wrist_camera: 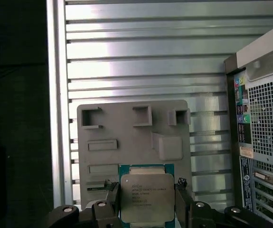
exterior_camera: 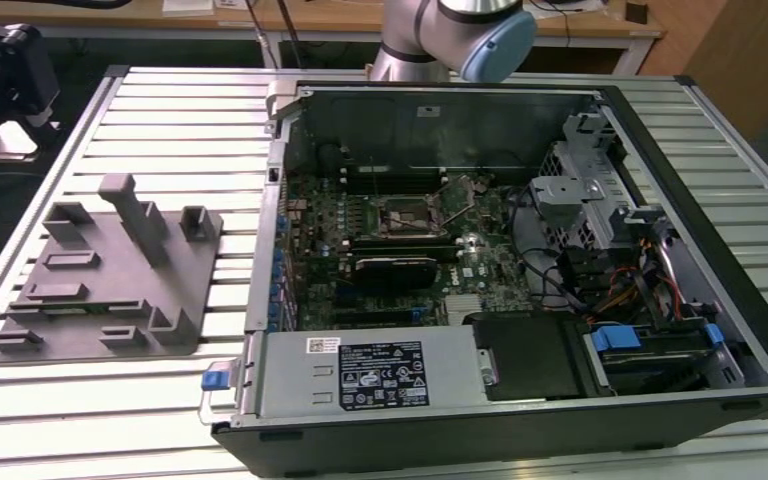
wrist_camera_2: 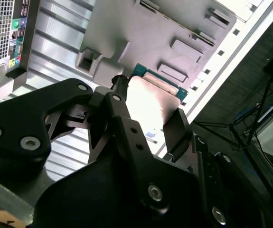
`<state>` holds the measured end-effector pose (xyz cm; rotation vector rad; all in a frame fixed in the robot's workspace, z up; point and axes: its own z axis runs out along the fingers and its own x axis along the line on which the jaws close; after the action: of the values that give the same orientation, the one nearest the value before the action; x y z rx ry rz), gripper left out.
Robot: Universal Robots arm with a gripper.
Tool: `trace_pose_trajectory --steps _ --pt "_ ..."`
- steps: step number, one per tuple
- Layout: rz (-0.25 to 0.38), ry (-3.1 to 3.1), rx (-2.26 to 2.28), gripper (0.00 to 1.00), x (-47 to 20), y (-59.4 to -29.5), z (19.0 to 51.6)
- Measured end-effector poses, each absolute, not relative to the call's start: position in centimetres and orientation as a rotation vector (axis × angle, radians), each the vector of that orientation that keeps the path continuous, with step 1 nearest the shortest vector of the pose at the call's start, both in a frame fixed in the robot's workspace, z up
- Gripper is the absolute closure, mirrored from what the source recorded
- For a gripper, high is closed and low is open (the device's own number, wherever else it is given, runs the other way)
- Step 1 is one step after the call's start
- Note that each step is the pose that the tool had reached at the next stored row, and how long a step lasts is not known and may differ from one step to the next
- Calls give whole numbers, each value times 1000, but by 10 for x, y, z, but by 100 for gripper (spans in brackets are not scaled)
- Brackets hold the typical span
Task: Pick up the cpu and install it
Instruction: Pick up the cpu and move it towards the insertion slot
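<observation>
Closest in, in the first wrist view: gripper (wrist_camera: pixel 145 186) clamped on the cpu (wrist_camera: pixel 147 198), dark fingers (wrist_camera: pixel 111 202) pressing two opposite edges, silvery lid facing the camera, green rim showing along the far edge. Same hold in the second wrist view, chip lying flat between the jaws. Hanging clear of everything beneath, so by the look of it lifted and in carry rather than resting anywhere.

Below that, well apart from the chip: grey fixture tray (wrist_camera: pixel 127 128) with raised blocks and shallow pockets, lying on the slatted metal table (wrist_camera: pixel 150 57). Near the tray, rear panel of the open computer case (wrist_camera: pixel 264 123).

Farther off, in the exterior view: motherboard inside the case, dark square socket (exterior_camera: pixel 402 214) near the board's middle, a metal frame apparently swung up beside it, though too small to be sure. Black rectangular block (exterior_camera: pixel 391 268) next to the socket, on the side toward the camera. Arm (exterior_camera: pixel 454 30) rising beyond the case's far wall.

For a clean carry, probably: grip on the edges only, never the underside contacts. Lid level throughout. Slow, smooth travel, the chip being thin, flat, pinched at two edges only, hence prone to twisting or slipping. Plenty of height over the case wall and over the cables at the exterior view's right.
</observation>
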<state>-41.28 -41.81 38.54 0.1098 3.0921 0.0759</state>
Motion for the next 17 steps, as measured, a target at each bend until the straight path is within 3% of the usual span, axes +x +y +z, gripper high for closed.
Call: trace_pose_trajectory --steps 17 --pt "76 3092 110 45 -379 -418 385"
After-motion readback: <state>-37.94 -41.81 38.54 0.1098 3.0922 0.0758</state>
